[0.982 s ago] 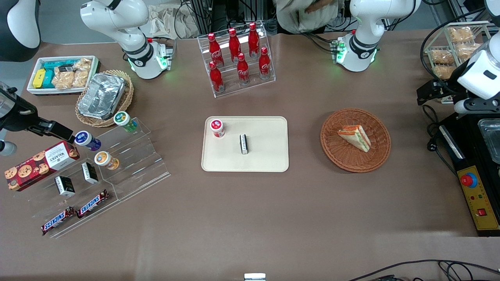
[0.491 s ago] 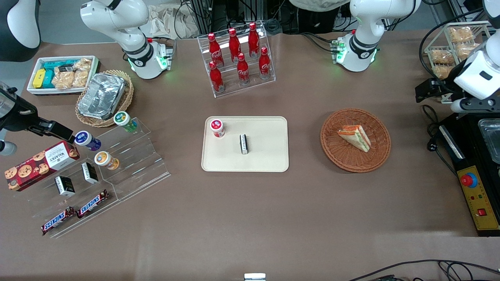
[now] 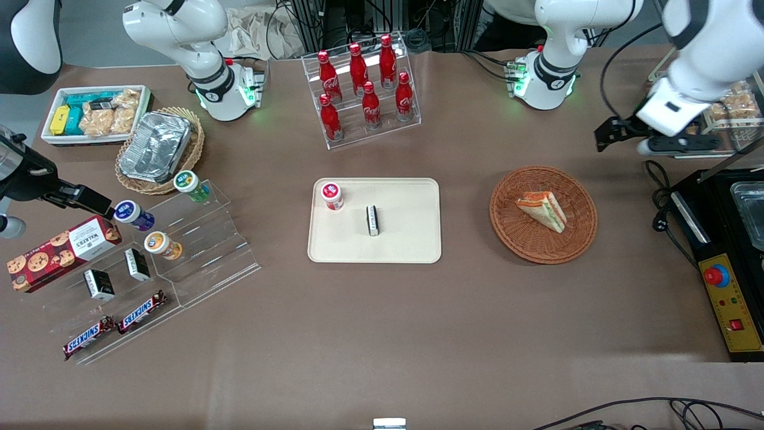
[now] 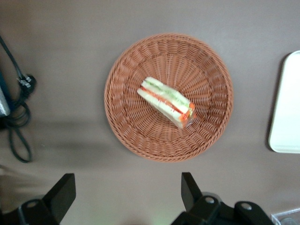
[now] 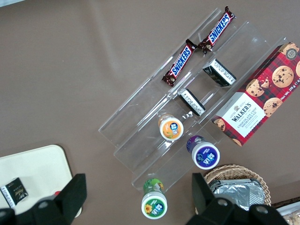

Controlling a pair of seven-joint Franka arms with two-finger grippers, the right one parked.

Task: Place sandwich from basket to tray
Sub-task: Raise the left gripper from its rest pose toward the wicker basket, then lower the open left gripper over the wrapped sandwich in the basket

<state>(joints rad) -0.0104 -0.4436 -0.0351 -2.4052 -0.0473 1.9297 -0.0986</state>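
Your inventory, nearest first:
- Tray (image 3: pixel 412 248) on the counter (image 3: pixel 382 334), carrying a red-capped cup (image 3: pixel 332 195) and a small dark packet (image 3: pixel 372 220).
- Basket (image 3: pixel 578 237) beside it, toward the working arm's end; sandwich (image 3: pixel 542 209) lies inside, seemingly on its side.
- End effector (image 4: pixel 126 192): fingers spread wide, empty, above the counter, farther back than the basket.

The tray (image 4: pixel 287 105) is cut off at the wrist view's edge; the gripper (image 4: pixel 126 197) shows only its spread fingertips.

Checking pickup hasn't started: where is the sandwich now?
The sandwich lies in the basket, toward the working arm's end from the tray; the open gripper is above the table.
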